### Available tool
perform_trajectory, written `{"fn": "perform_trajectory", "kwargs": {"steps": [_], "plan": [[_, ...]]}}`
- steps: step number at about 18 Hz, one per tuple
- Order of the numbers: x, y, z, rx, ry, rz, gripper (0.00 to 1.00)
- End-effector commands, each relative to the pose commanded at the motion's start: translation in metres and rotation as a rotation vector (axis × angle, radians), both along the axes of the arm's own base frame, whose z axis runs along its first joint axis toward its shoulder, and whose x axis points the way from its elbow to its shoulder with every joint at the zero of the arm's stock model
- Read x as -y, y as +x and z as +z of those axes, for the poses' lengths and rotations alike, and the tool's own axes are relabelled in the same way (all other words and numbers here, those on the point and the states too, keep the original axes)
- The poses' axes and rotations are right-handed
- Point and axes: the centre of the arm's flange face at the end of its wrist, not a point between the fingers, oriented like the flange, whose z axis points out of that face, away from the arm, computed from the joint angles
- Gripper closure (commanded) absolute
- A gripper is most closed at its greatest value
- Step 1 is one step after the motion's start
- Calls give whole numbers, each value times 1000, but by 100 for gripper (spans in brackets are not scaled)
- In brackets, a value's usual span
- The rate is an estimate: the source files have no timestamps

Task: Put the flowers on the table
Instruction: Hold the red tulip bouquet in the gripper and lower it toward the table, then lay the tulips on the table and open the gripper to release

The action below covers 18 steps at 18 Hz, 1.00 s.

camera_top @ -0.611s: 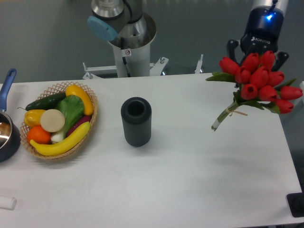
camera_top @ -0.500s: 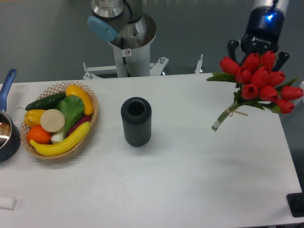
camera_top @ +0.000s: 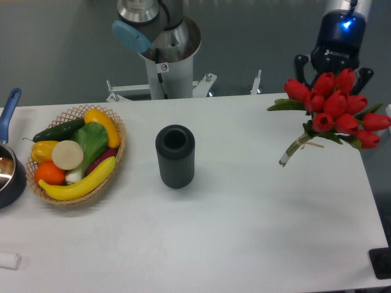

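Observation:
The flowers [camera_top: 335, 105], a bunch of red tulips with green leaves and tied green stems, hang at the far right, over the back right corner of the white table [camera_top: 244, 232]. The stems point down and left, and their tip hangs well above the tabletop. My gripper [camera_top: 333, 72] reaches in from the back, its two dark fingers [camera_top: 300, 63] standing on either side of the tulip heads. It appears shut on the bunch, but the blooms hide the contact.
A dark ribbed vase [camera_top: 175, 155] stands upright mid-table. A wicker basket [camera_top: 73, 112] of fruit and vegetables sits at the left, with a dark pot [camera_top: 9, 177] beside it at the left edge. The robot's base [camera_top: 165, 55] stands behind the table. A black object [camera_top: 382, 262] sits at the bottom right.
The flowers and the gripper have shifted slightly to the right together; the stem tip has moved a little right. Nothing else has moved.

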Motion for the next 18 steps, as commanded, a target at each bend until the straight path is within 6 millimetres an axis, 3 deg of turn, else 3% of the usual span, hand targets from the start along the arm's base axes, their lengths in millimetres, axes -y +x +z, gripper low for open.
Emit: {"fn": "perform_trajectory", "kwargs": {"steps": [10,15,18], "plan": [[-9,7,-7,-33,-196,51,56],[-28,6,-31,-44,-347,54,56],[-29,0,-45,-33,-389,54,56]]}}
